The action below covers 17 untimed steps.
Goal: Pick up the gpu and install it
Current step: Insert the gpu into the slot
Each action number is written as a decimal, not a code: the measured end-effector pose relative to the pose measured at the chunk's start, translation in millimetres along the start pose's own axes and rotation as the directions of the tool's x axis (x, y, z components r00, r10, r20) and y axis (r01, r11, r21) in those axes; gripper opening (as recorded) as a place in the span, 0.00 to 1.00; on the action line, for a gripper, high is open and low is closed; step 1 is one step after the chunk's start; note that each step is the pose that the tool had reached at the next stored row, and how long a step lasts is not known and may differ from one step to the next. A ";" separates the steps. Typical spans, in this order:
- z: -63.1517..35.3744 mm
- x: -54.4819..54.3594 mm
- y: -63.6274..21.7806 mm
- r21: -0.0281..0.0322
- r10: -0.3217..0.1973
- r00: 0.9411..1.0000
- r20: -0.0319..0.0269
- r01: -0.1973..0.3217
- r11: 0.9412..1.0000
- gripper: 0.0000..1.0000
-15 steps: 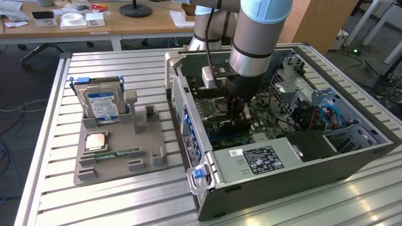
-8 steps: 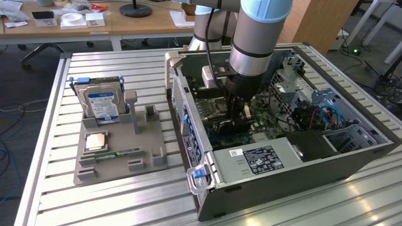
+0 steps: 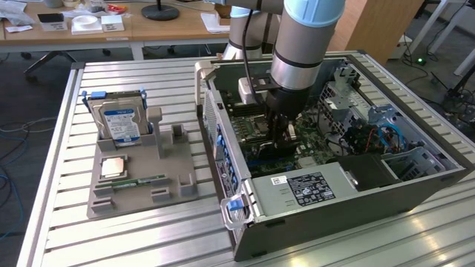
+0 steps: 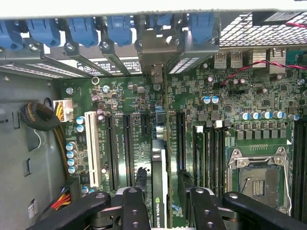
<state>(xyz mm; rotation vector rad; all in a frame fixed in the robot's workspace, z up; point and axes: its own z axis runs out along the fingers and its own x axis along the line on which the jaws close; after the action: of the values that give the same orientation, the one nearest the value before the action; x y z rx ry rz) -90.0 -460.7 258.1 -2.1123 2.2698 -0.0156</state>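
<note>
The gripper (image 4: 163, 196) stood open, a finger on either side of the card (image 4: 160, 165), which sat upright on edge in a slot of the green board (image 4: 144, 103). Thin, stiff and likely fragile, it looked best held by its edges.

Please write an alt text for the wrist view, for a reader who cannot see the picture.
The gpu stands on edge in a slot of the green motherboard, between the open fingers of the black gripper. Blue slot clips line the case edge, and an empty processor socket lies nearby.
</note>
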 end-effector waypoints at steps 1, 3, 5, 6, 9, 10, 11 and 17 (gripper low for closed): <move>0.0 0.0 0.0 0.000 0.000 1.000 0.000 0.000 1.000 0.40; 0.0 0.0 0.0 0.000 0.000 1.000 0.000 0.000 1.000 0.40; 0.0 0.0 0.0 0.000 0.000 1.000 0.000 0.000 1.000 0.40; 0.0 -0.1 0.0 0.000 0.000 1.000 0.000 0.000 1.000 0.40; 0.0 -0.1 0.0 0.000 0.000 1.000 0.000 0.000 1.000 0.40; 0.0 0.0 0.0 0.000 0.000 1.000 0.000 0.000 1.000 0.38; 0.0 0.0 0.0 0.000 0.000 1.000 0.000 0.000 1.000 0.38; 0.0 0.0 0.0 0.000 0.000 1.000 0.000 0.000 1.000 0.31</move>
<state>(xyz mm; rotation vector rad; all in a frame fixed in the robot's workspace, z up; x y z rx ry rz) -90.0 -460.6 258.1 -2.1123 2.2698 -0.0155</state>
